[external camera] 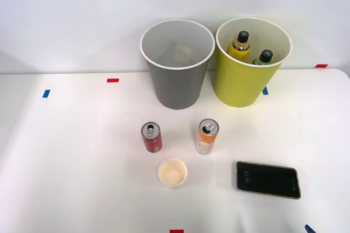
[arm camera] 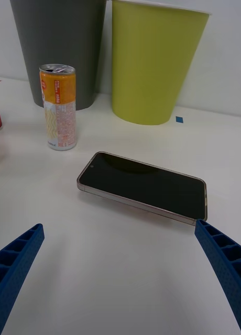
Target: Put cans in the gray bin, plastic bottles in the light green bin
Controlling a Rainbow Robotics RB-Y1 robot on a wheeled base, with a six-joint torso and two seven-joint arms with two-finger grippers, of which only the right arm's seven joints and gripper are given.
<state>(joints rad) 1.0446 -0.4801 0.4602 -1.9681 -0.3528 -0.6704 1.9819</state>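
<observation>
Wrist view: end effector (arm camera: 120, 277) spread wide, facing phone (arm camera: 144, 186).

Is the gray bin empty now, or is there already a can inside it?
Apparently empty: the front view looks into the gray bin and shows only its pale inside, while the red can and orange-and-white can stand upright on the table.

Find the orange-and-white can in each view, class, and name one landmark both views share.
Front view: the orange-and-white can stands upright at mid-table, before the gap between the two bins.
Right wrist view: the same can stands upright before the gray bin.
Shared landmark: the phone lying flat.
</observation>
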